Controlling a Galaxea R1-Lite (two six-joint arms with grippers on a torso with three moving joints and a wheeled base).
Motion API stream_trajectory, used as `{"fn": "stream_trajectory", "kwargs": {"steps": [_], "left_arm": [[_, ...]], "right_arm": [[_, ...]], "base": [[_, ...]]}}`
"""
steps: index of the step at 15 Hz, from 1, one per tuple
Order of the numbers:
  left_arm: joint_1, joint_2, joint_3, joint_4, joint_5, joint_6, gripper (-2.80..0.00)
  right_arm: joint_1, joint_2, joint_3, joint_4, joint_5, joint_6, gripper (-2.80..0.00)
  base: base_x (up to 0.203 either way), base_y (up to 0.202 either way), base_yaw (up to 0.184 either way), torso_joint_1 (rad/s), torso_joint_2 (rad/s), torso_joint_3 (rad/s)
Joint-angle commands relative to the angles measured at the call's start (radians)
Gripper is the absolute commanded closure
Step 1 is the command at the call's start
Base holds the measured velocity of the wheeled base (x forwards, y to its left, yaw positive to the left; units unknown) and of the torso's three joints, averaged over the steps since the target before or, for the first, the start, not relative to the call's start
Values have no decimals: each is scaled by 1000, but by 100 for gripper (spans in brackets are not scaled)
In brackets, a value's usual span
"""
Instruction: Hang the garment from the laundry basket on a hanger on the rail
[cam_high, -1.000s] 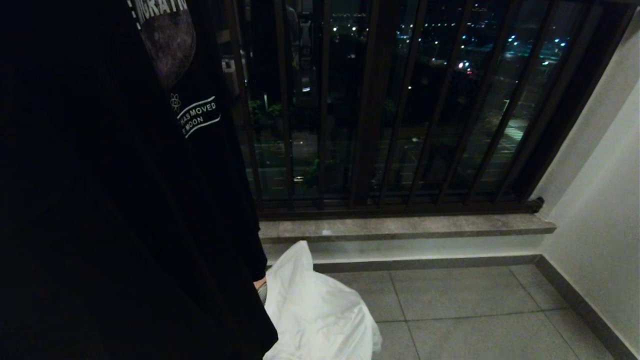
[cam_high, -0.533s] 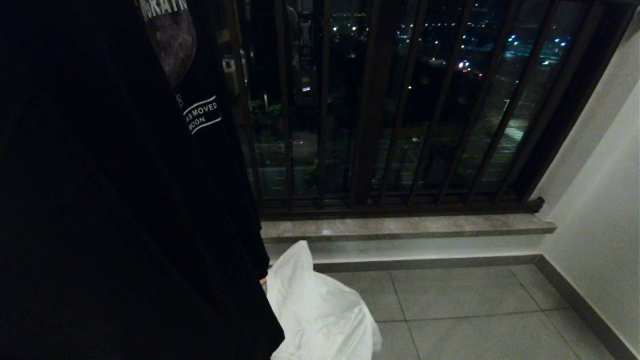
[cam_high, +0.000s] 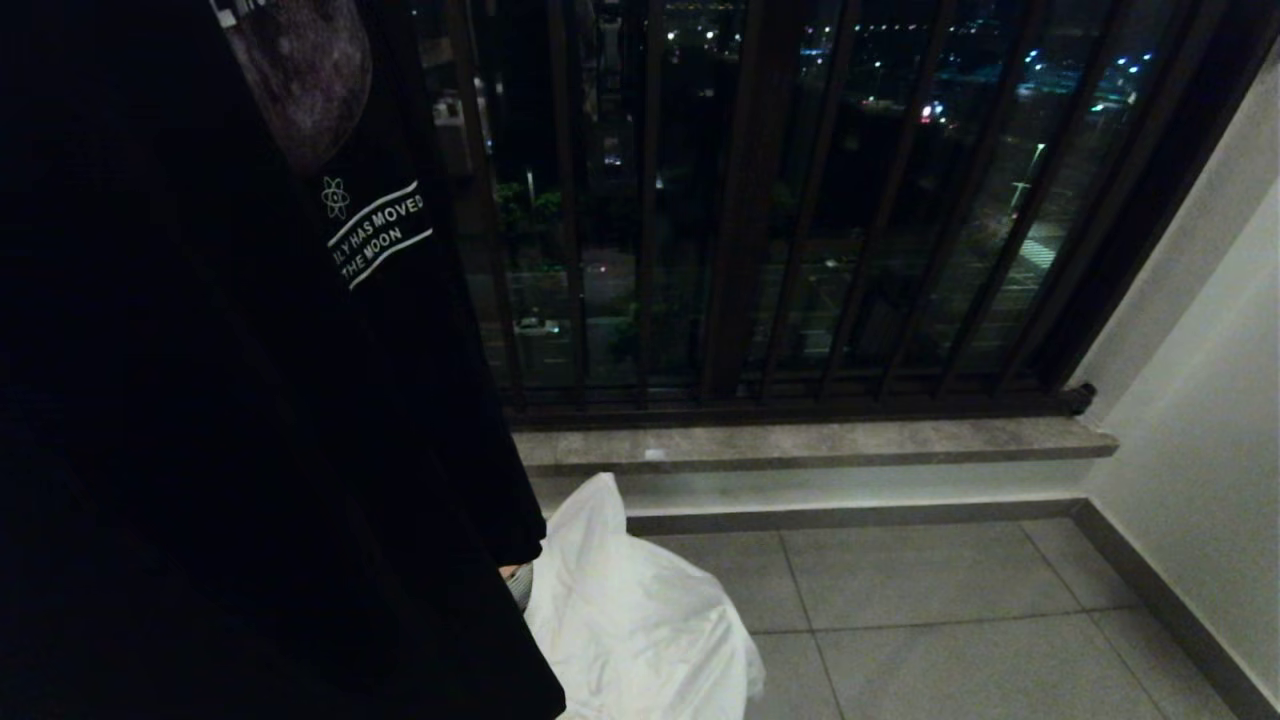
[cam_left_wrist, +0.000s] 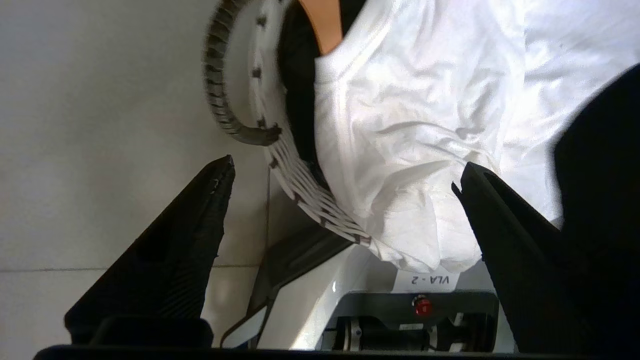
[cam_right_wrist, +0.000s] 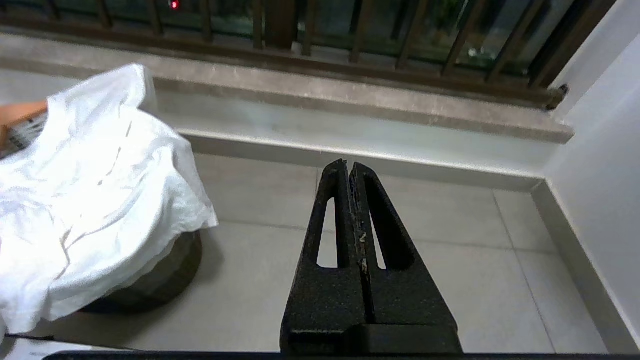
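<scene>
Your left gripper (cam_left_wrist: 345, 170): jaws wide, empty, poised over white shirt (cam_left_wrist: 415, 125) draped on basket (cam_left_wrist: 250, 90), ready to grasp. Right gripper (cam_right_wrist: 352, 170) closed, parked.

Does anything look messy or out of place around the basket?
Yes: a crumpled white T-shirt spills over the small round white woven basket, hanging outside its rim instead of lying inside.
</scene>
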Motion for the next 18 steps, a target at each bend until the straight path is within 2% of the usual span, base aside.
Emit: {"fn": "stream_trajectory", "kwargs": {"steps": [1, 11, 18], "left_arm": [[-8, -6, 1, -1, 0, -6, -280], [-10, 38, -10, -16, -1, -10, -280], [-38, 109, -72, -21, 48, -74, -280]], "right_arm": [[2, 2, 0, 0, 0, -1, 0], [0, 0, 0, -1, 0, -1, 0], [0, 2, 0, -3, 0, -1, 0]], "base": [[0, 0, 0, 9, 2, -179], [0, 0, 0, 3, 2, -197], [0, 0, 0, 3, 3, -198]]}}
